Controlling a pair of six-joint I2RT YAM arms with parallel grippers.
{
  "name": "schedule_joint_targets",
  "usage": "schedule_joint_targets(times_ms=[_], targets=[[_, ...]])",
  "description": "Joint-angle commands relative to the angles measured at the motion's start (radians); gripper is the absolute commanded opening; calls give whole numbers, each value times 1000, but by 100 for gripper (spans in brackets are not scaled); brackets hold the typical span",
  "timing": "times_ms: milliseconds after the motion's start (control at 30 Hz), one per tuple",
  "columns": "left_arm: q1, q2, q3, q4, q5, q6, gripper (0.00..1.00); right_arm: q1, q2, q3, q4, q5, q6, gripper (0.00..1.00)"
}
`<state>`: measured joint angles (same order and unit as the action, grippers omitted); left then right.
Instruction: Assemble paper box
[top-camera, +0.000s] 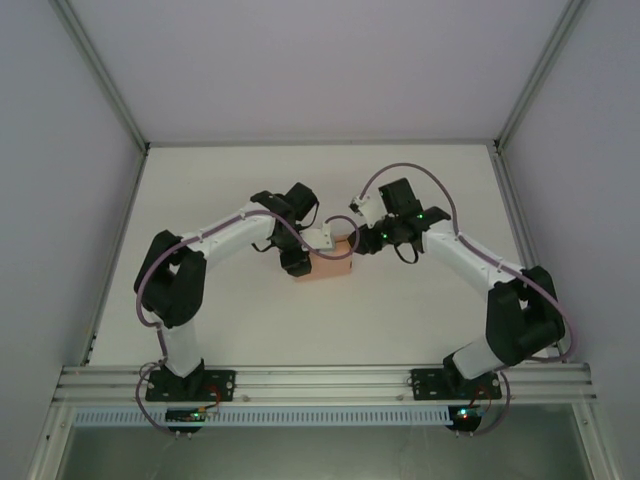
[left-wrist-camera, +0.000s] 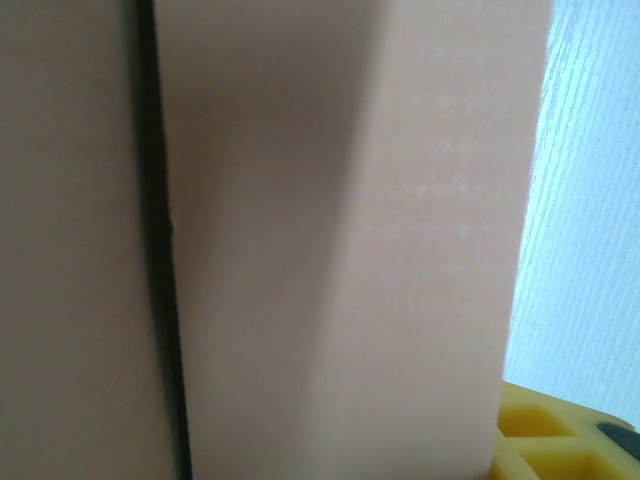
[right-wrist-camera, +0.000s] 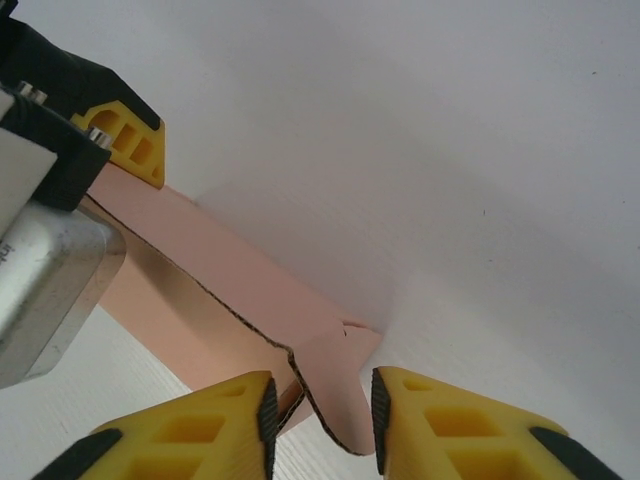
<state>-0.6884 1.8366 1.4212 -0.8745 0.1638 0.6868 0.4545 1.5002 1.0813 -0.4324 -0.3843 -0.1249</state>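
Paper box (top-camera: 333, 268) in salmon-pink card lies between the 2 grippers, an end flap (right-wrist-camera: 335, 375) sitting in the narrow gap of the right gripper (right-wrist-camera: 322, 408), whose yellow fingers (right-wrist-camera: 430, 425) stand parted, while the left gripper (top-camera: 298, 265) meets the opposite end, its fingers open, its grip impossible to tell.

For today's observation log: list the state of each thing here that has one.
paper box: partly folded, a flap sticking out.
right fingers: open, straddling that flap.
left fingers: against the box, open.
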Motion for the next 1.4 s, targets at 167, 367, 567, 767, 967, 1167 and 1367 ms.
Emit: schedule_joint_targets(times_ms=[167, 367, 567, 767, 967, 1167, 1367], targets=[[-11, 1, -22, 1, -3, -22, 51, 25, 61, 92, -43, -16, 29, 9], [-12, -11, -39, 28, -2, -46, 51, 86, 34, 102, -68, 123, 221, 2], [-11, -6, -42, 36, -4, -59, 51, 102, 21, 102, -98, 185, 404, 0], [-13, 4, -36, 40, -11, -72, 52, 103, 30, 63, -69, 213, 497, 0], [-13, 3, -44, 63, -5, -82, 54, 134, -17, -99, 149, 276, 400, 0], [-11, 0, -33, 88, -5, -114, 57, 184, -68, -257, 347, 409, 335, 0], [-10, -54, -48, 118, -6, -152, 69, 217, -88, -251, 339, 485, 344, 0]])
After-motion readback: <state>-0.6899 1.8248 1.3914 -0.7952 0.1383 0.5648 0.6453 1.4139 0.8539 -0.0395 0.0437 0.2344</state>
